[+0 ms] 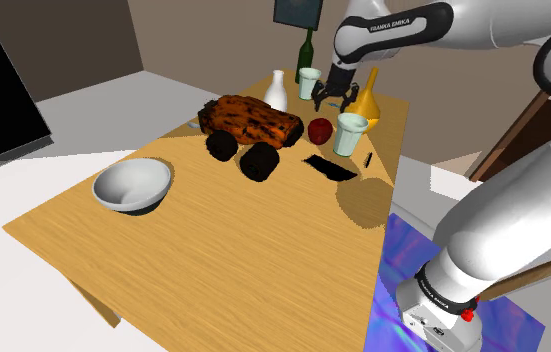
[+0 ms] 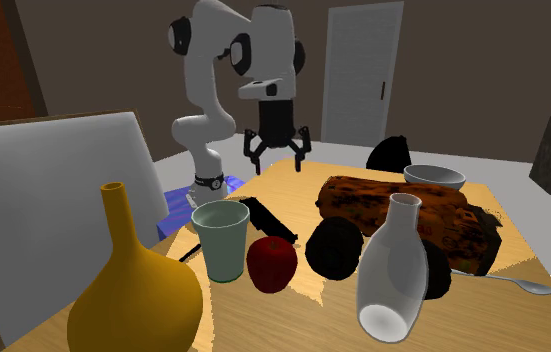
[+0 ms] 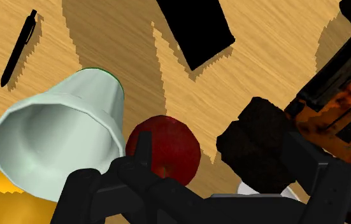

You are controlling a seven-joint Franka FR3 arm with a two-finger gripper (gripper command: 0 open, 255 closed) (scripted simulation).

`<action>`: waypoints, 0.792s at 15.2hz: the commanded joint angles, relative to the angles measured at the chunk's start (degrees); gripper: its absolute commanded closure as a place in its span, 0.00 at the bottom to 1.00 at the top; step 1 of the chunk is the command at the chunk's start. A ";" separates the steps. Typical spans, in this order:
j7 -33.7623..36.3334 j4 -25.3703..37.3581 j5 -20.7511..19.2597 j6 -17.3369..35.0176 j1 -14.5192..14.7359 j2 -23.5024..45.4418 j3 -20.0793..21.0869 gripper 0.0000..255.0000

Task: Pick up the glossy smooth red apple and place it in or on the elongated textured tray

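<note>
Approach to the grasp, judged from the jaws hanging spread and empty above the fruit, upper centre of the shoulder view. Reading left to right in that view, the elongated tray (image 1: 253,120), orange-brown and rough, lies on the tabletop (image 1: 193,260). The red apple (image 1: 320,129) rests just right of the tray's end, near it but apart. A pale cup (image 1: 349,133) stands close on the apple's right; contact cannot be told. A sound descent would probably be straight down and centred on the apple, with the fingers turned so that neither nudges the dark lump (image 1: 260,160) at lower left of the apple nor the cup at its right. The apple is deep red, round and smooth, with a faint sheen. It would likely slip unless clasped across its widest part.
</note>
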 commanded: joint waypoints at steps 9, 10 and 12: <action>9.36 19.63 -1.76 -0.03 -2.45 20.57 -3.17 0.00; 9.46 19.93 -1.76 -0.08 -2.47 20.84 -3.23 0.00; 9.45 19.21 -1.74 1.22 -2.53 21.42 -3.25 0.00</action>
